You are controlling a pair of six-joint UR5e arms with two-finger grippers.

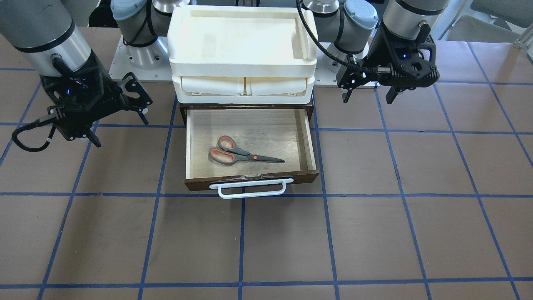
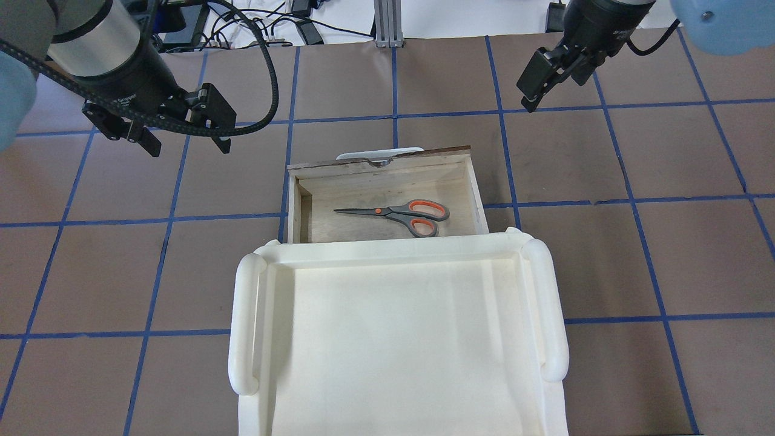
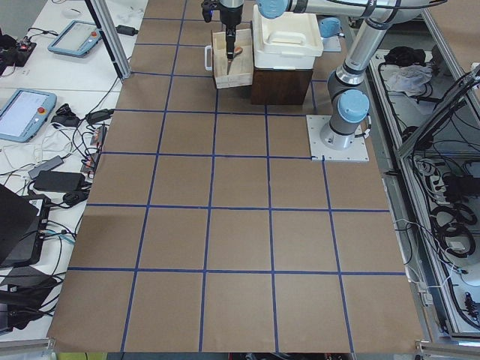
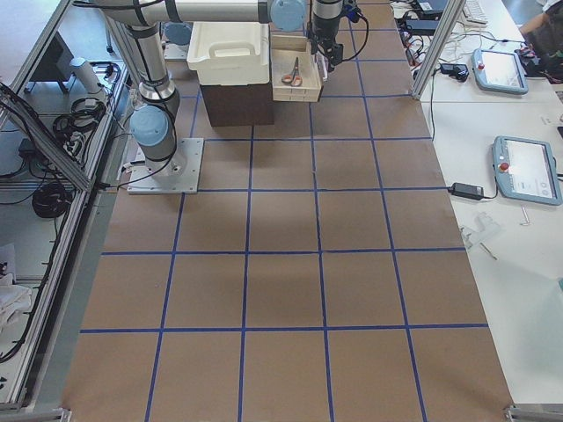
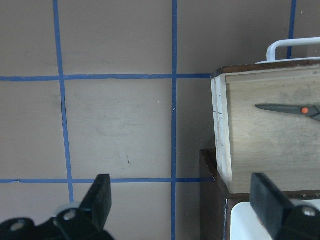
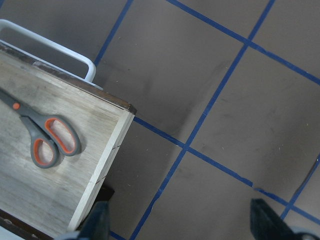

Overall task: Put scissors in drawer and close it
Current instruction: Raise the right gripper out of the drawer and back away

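The scissors (image 1: 237, 155) lie flat inside the open drawer (image 1: 309, 141), handles toward my right, blades toward my left. They also show in the overhead view (image 2: 402, 213) and in both wrist views (image 5: 295, 109) (image 6: 47, 142). The drawer (image 2: 476, 194) is pulled out from under the white tray unit, and its white bar handle (image 1: 252, 188) faces away from me. My left gripper (image 2: 187, 147) (image 1: 368, 98) hangs open and empty above the table, left of the drawer. My right gripper (image 2: 536, 97) (image 1: 120, 129) hangs open and empty to the drawer's right, beyond its front.
A white plastic tray unit (image 2: 399, 339) sits on top of the dark-brown cabinet (image 5: 212, 175) that holds the drawer. The brown table (image 1: 395, 233) is marked with a grid of blue tape. Operator desks with tablets stand beyond the table's far side.
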